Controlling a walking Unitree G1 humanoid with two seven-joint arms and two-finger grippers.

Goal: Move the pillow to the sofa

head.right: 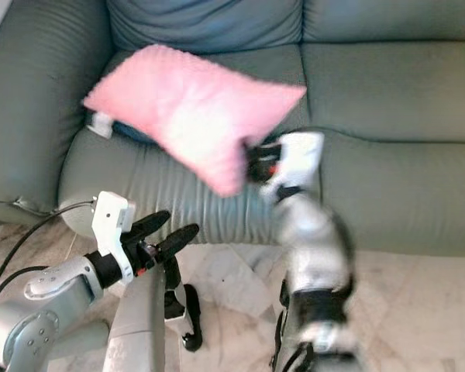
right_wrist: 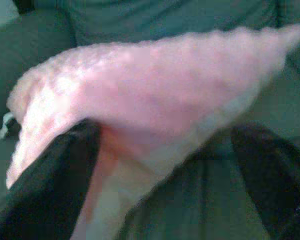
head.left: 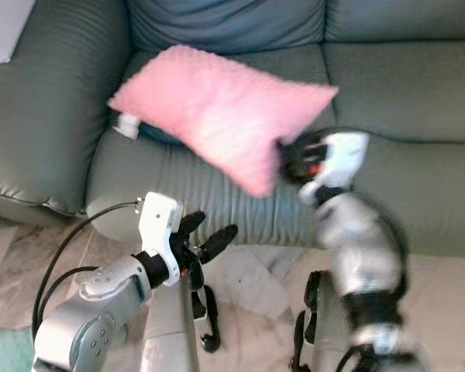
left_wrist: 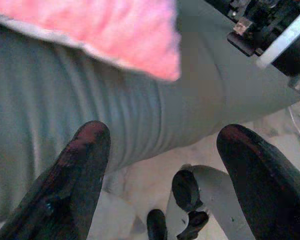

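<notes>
Over the front edge of the sofa (head.left: pixel 217 194) seat, my right gripper (head.left: pixel 288 160) is open beside the pink pillow's lower corner. The picture is blurred around that arm, but my right wrist camera shows the pillow's edge lying between my two black fingers (right_wrist: pixel 50 185), which stand wide apart, not clamped on it. The pillow is tilted over the sofa's left seat cushion, its upper corners reaching toward the backrest; I cannot tell whether its far side touches the seat. A small white thing (head.left: pixel 127 125) sits on the seat just beside the pillow's left corner, with something dark blue next to it.

My left gripper (head.left: pixel 208 236) is lower, in front of the sofa's front face and below the pillow, well apart from it. Its two fingers (left_wrist: pixel 75 175) stand spread, with nothing between them. A black cable (head.left: pixel 70 248) runs along my left arm. Pale marble floor (head.left: pixel 256 287) lies at the sofa's foot.
</notes>
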